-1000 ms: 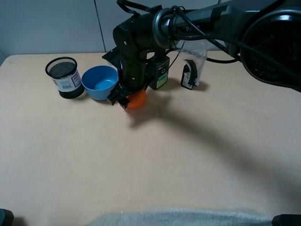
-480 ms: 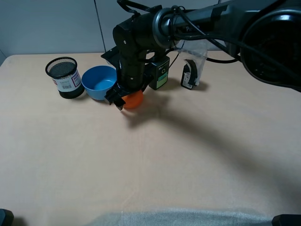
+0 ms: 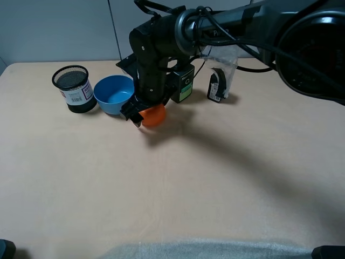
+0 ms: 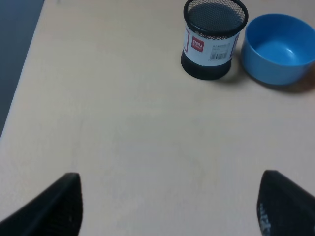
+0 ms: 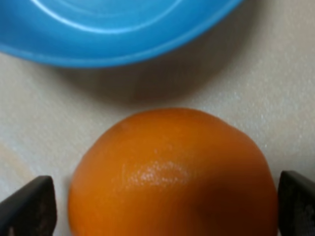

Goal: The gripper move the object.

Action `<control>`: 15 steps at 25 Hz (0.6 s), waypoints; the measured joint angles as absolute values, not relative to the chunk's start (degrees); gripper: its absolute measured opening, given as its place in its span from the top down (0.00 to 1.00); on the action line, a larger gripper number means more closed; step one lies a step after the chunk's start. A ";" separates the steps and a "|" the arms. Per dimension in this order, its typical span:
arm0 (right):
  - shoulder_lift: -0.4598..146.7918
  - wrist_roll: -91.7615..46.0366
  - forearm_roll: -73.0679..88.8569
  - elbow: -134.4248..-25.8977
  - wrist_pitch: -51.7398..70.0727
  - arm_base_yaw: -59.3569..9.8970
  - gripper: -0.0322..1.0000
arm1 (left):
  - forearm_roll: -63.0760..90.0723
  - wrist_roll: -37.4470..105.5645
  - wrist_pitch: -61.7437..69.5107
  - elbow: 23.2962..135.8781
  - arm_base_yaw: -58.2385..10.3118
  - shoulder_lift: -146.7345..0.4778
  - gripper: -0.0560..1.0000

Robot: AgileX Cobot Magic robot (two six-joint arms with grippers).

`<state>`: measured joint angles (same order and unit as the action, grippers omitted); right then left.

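Observation:
The orange fruit [image 3: 155, 115] lies on the table just right of the blue bowl [image 3: 114, 94]. My right gripper [image 3: 141, 115] reaches across from the right and hangs over the fruit, covering its left part. In the right wrist view the orange [image 5: 172, 172] sits between the two black fingertips [image 5: 27, 206], which stand wide apart at its sides, with a thin gap showing on one side. The bowl's rim [image 5: 123, 49] lies just beyond the fruit. My left gripper [image 4: 167, 211] is open and empty above bare table, out of the exterior view.
A black mesh cup [image 3: 74, 88] with a label stands left of the bowl; both also show in the left wrist view [image 4: 213, 39]. A green-and-black box [image 3: 184, 86] and a black item in a clear bag [image 3: 217, 83] stand behind the fruit.
My right gripper has shifted slightly left over the orange. The bowl and cup have not moved.

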<state>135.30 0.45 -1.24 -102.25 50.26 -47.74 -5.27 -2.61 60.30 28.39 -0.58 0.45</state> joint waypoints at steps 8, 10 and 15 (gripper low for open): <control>133.10 0.45 -1.14 -102.25 51.19 -47.74 0.32 | -5.27 -2.61 60.30 28.39 -0.58 0.45 0.20; 131.95 0.45 -1.14 -102.25 51.26 -47.74 0.32 | -5.27 -2.61 60.30 28.39 -0.58 0.45 0.20; 128.35 0.94 -1.11 -102.25 53.12 -47.74 0.31 | -5.27 -2.61 60.30 28.39 -0.58 0.45 0.20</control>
